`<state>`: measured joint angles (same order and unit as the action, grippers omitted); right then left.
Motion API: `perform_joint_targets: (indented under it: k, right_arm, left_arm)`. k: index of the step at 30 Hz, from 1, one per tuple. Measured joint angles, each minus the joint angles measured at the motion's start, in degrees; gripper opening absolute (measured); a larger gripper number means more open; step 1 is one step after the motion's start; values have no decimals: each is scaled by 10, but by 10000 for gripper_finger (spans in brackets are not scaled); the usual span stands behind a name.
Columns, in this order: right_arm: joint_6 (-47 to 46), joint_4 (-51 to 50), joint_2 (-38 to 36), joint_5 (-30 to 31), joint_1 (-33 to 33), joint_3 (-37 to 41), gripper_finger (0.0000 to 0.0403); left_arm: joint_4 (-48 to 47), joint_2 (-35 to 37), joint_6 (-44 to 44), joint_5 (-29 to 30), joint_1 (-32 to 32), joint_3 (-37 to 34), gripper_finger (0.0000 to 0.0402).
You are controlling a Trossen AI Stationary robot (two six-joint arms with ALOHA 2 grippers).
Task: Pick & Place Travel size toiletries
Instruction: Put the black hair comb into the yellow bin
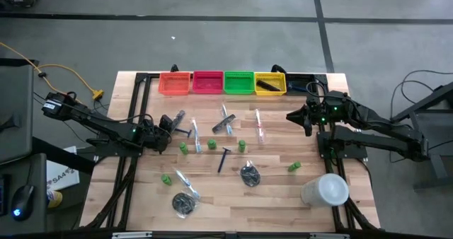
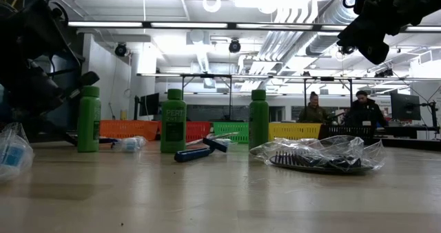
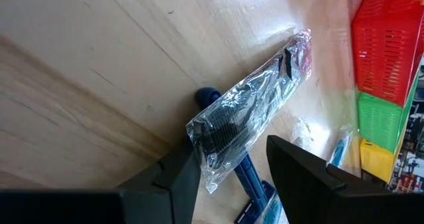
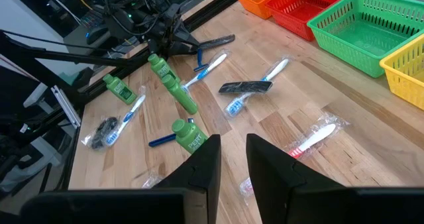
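Observation:
My left gripper (image 1: 161, 128) (image 3: 232, 151) stands low over the left part of the table, open. Its fingers stand on either side of the near end of a clear-wrapped dark comb (image 1: 174, 119) (image 3: 248, 111). The comb lies across a blue razor (image 3: 248, 177). My right gripper (image 1: 294, 117) (image 4: 233, 158) hangs raised at the table's right, its fingers a narrow gap apart with nothing between them. Green bottles (image 1: 211, 145), toothbrushes (image 1: 259, 126), another razor (image 1: 224, 158), a second comb (image 1: 226, 120) and dark bundles (image 1: 249, 174) lie scattered on the wood. My left gripper has the wrap's edge (image 3: 202, 164) at the comb's near end against the inner side of one finger (image 3: 182, 177). The other finger (image 3: 298, 171) stands clear of it. The fingers slant down from the table's left, along the comb. The comb rests on the razor's handle and the table.
Orange (image 1: 175, 83), red (image 1: 207, 83), green (image 1: 238, 83) and yellow (image 1: 270, 83) bins line the far edge. A large white cylinder (image 1: 325, 189) stands near the right front corner. People sit in the room beyond the table (image 2: 362, 112).

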<state>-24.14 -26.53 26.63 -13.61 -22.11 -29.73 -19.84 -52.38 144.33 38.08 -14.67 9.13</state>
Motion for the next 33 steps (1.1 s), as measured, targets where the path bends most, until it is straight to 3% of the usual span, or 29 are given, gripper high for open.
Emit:
perform_joint_targets:
  k: [12,27,33]
  right_arm:
    - [0,0,0,0,0,0,66]
    - [0,0,0,0,0,0,66]
    - [0,0,0,0,0,0,66]
  left_arm:
    - [4,0,1,-15,0,1,80]
    - [5,10,-20,-23,0,0,12]
    - [8,24,-54,-22,0,0,14]
